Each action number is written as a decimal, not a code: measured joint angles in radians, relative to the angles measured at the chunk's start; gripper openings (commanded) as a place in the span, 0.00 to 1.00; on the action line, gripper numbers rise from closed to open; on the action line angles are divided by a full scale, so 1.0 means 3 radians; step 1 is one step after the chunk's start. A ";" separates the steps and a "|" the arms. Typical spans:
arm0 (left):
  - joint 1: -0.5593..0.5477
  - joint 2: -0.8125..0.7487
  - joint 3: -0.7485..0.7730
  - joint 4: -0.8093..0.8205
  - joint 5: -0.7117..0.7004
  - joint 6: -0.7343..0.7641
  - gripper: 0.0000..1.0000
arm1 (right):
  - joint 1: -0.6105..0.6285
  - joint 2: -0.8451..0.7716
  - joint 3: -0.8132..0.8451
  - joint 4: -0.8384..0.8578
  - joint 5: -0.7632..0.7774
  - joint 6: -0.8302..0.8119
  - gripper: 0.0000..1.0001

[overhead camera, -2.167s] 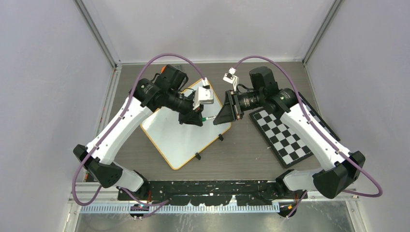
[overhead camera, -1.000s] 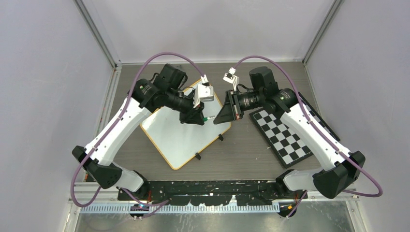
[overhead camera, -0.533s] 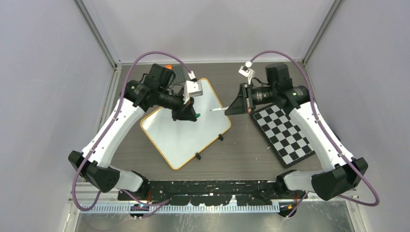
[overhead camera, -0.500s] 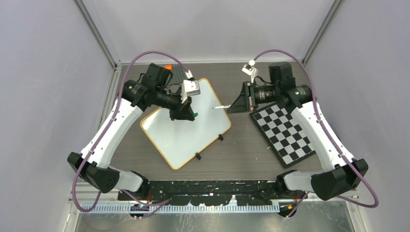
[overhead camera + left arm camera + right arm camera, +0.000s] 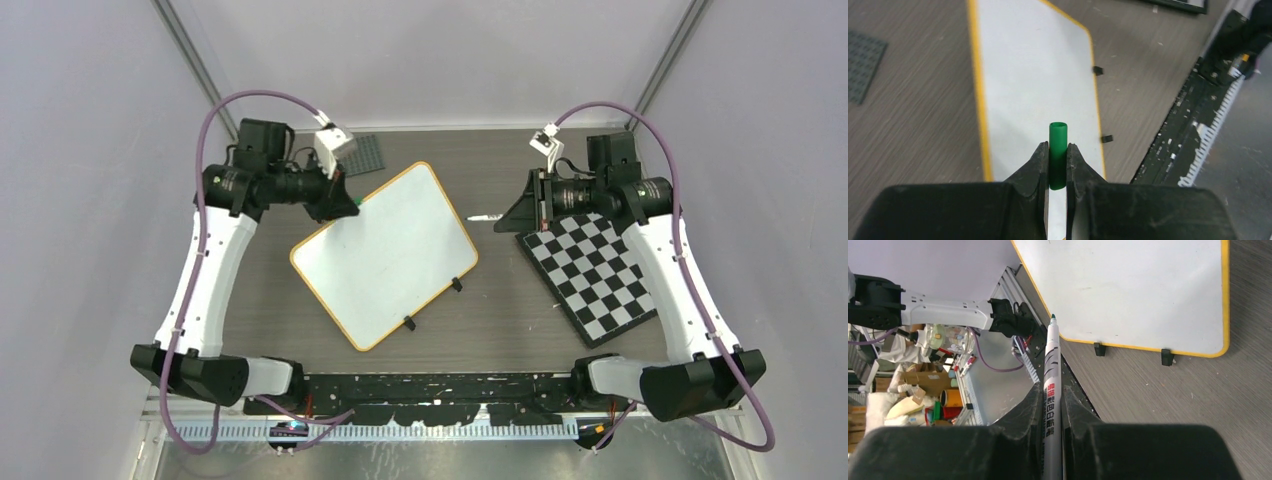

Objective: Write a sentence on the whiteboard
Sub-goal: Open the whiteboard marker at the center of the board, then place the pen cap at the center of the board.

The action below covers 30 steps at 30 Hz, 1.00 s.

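Note:
The whiteboard (image 5: 385,255) lies tilted on the table, orange-rimmed and blank; no sentence shows on it. It also shows in the left wrist view (image 5: 1033,75) and the right wrist view (image 5: 1128,290). My left gripper (image 5: 347,205) is shut on a green marker cap (image 5: 1058,150), over the board's upper-left edge. My right gripper (image 5: 508,215) is shut on a white uncapped marker (image 5: 1052,380), held above the table right of the board, its tip (image 5: 472,217) pointing left toward the board.
A black-and-white checkerboard (image 5: 590,275) lies at the right, under my right arm. A dark grey studded plate (image 5: 362,153) lies at the back, also in the left wrist view (image 5: 863,65). Black clip feet (image 5: 456,284) stick out at the board's near edge.
The grippers pulled apart: the left drew back left with the green cap, the right drew back right with the uncapped marker. Both arms moved away from the board's middle.

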 measured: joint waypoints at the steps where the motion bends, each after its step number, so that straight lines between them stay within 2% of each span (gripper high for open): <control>1: 0.0090 0.0013 0.0020 0.0015 -0.0061 -0.0055 0.00 | 0.0003 -0.0029 -0.0009 -0.0033 0.0008 -0.0037 0.00; 4: 0.0409 0.0106 0.0184 0.0027 -0.0267 -0.0154 0.00 | 0.0003 -0.0109 -0.0047 -0.0103 0.0019 -0.0126 0.00; 7: 0.1064 0.0282 0.0219 0.0098 -0.0444 -0.0219 0.00 | 0.0006 -0.0182 -0.0159 -0.0141 0.0056 -0.0205 0.00; 9: 0.1461 0.0383 0.0155 0.0141 -0.0549 -0.0234 0.00 | 0.0014 -0.0197 -0.0228 -0.0164 0.0090 -0.0242 0.00; 13: 0.1982 0.0591 -0.0154 0.0165 -0.0785 -0.0168 0.00 | 0.0034 -0.0200 -0.0312 -0.0179 0.0163 -0.0287 0.00; 21: 0.2057 0.0799 -0.1268 0.0306 -0.1183 0.0118 0.01 | 0.0122 -0.0200 -0.0413 -0.0178 0.0215 -0.0306 0.00; 30: 0.2057 0.1328 -0.1476 0.0734 -0.1319 0.0135 0.08 | 0.0165 -0.0201 -0.0502 -0.0155 0.0277 -0.0312 0.00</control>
